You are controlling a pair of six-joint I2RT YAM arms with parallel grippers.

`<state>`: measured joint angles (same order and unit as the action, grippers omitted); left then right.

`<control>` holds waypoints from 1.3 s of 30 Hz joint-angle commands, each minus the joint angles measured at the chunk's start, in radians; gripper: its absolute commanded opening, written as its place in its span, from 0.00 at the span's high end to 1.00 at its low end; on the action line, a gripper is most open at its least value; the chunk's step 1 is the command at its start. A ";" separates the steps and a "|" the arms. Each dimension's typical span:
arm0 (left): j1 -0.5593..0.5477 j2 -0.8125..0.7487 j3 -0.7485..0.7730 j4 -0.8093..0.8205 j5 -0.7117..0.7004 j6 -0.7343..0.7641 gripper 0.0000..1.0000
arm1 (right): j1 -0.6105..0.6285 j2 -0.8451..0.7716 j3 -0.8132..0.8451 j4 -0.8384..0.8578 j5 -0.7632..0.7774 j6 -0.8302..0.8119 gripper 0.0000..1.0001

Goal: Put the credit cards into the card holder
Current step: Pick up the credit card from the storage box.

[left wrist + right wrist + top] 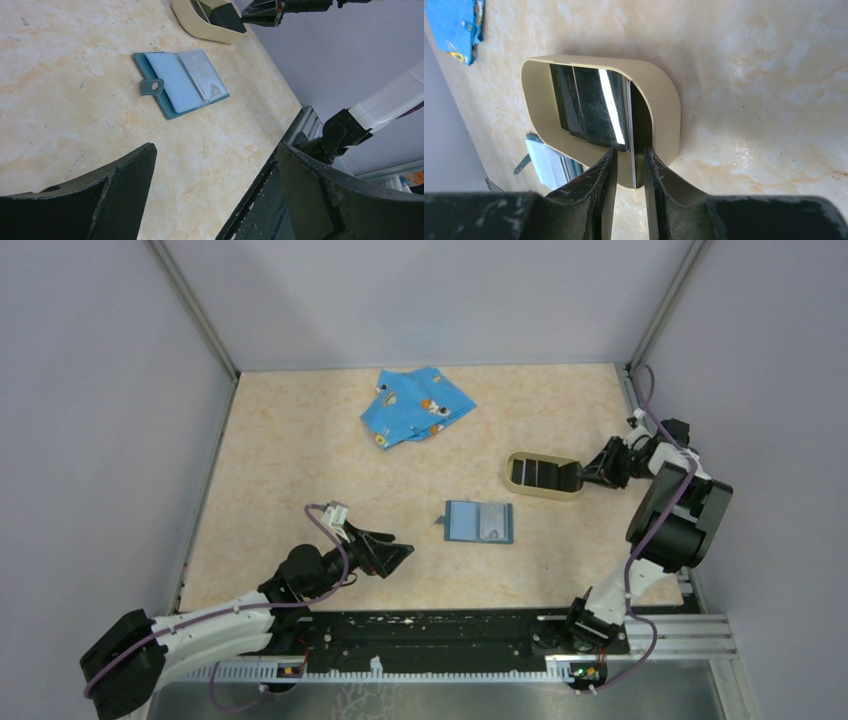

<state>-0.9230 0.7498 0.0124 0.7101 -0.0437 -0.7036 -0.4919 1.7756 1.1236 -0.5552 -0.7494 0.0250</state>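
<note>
Right gripper (630, 150) fills the foot of its own wrist view, fingers a narrow slot apart. One of the credit cards (631, 125) stands on edge right in that slot with a sliver of gap either side, so it's straddled, not pinched, I'd say. That card sits at the near end of the tan tray (664, 100), its long axis running straight away from the fingers, with more black cards beyond it.

Over to the left wrist view: left gripper (216, 150) gapes wide with nothing in it. The card holder (175, 82) lies open on the table (75, 100) well ahead.

From above, the holder sits between the two arms and the tray is just beyond it on the right arm's side. So the right arm is plainly the nearer to the cards, and a squeeze looks like the next call.
</note>
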 commanded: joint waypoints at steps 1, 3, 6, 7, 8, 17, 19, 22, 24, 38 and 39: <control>0.001 -0.009 -0.003 0.010 0.001 0.003 0.04 | 0.036 -0.025 0.054 0.004 0.043 -0.047 0.74; 0.001 -0.007 -0.003 0.010 0.001 0.003 0.04 | 0.048 -0.019 0.059 0.004 0.058 -0.049 0.74; 0.001 -0.002 -0.001 0.013 0.001 0.003 0.04 | 0.071 -0.012 0.062 0.006 0.101 -0.055 0.75; 0.001 -0.001 0.001 0.014 0.001 0.005 0.04 | 0.083 -0.009 0.062 0.007 0.122 -0.057 0.74; 0.001 0.003 0.003 0.015 0.001 0.005 0.04 | 0.095 -0.008 0.063 0.010 0.143 -0.059 0.74; 0.001 0.014 0.014 0.018 0.005 0.010 0.04 | 0.170 0.074 0.086 0.003 0.170 -0.062 0.72; 0.001 0.016 0.014 0.020 0.005 0.008 0.04 | 0.169 0.085 0.092 -0.007 0.158 -0.064 0.72; 0.001 0.016 0.014 0.021 0.006 0.006 0.04 | 0.169 0.076 0.090 -0.004 0.163 -0.063 0.72; 0.001 0.015 0.013 0.019 0.008 0.006 0.04 | 0.167 0.067 0.090 -0.005 0.156 -0.062 0.73; 0.001 -0.008 0.001 0.005 0.004 0.002 0.04 | 0.052 0.044 0.095 -0.047 -0.067 -0.064 0.76; 0.001 -0.011 0.000 0.005 0.004 0.002 0.04 | 0.044 0.043 0.096 -0.050 -0.073 -0.065 0.76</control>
<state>-0.9230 0.7551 0.0143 0.7094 -0.0433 -0.7036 -0.4309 1.8549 1.1740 -0.5934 -0.7475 -0.0257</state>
